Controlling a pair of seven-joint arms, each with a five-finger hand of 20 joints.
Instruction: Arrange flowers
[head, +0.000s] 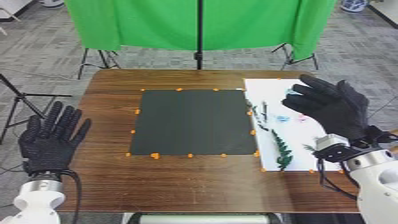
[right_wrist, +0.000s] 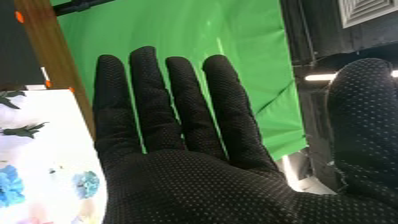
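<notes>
The right hand (head: 338, 107) is open, fingers straight, above the white sheet (head: 306, 134). Just left of it on the sheet lie a blue flower (head: 282, 119) and a pink flower (head: 302, 117); a green sprig (head: 282, 150) lies left and nearer the robot. The left hand (head: 49, 145), well apart from them, is also open.

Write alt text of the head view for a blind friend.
A robot's open right hand hovers over a white sheet bearing green sprigs and blue and pink flowers. Its open left hand is left of a black mat that lies on a brown table.
</notes>
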